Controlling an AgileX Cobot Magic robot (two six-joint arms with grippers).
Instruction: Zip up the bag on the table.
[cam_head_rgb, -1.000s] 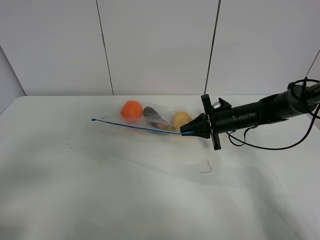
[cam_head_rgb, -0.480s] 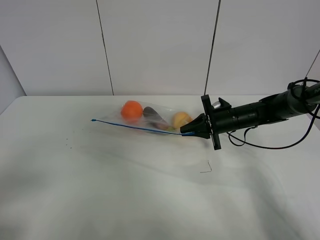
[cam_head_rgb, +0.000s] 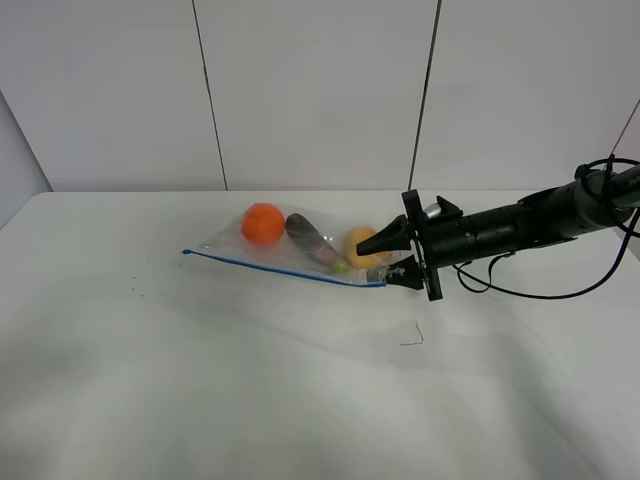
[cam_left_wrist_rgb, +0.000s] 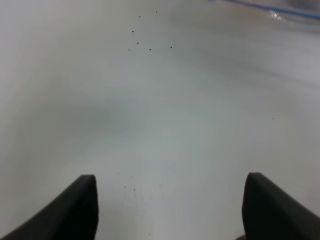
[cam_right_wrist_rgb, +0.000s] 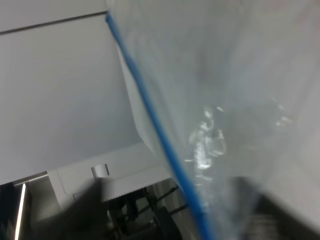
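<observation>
Both hands stood parted: our right hand (cam_head_rgb: 392, 257) gaped around the bag (cam_head_rgb: 300, 250) corner above the bench (cam_head_rgb: 300, 400), gripping nothing; our left hand (cam_left_wrist_rgb: 170, 210) hovered empty.

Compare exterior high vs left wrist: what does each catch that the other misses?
Only the exterior high view shows the whole bag with its orange, purple and yellow produce, and the right gripper with its fingers spread at the bag's right end.

Only the left wrist view shows the left gripper, fingers apart over bare table, holding nothing.

Both show the white table, its small dark specks, and the blue zip strip; the left wrist view catches only a short piece at the frame edge.
</observation>
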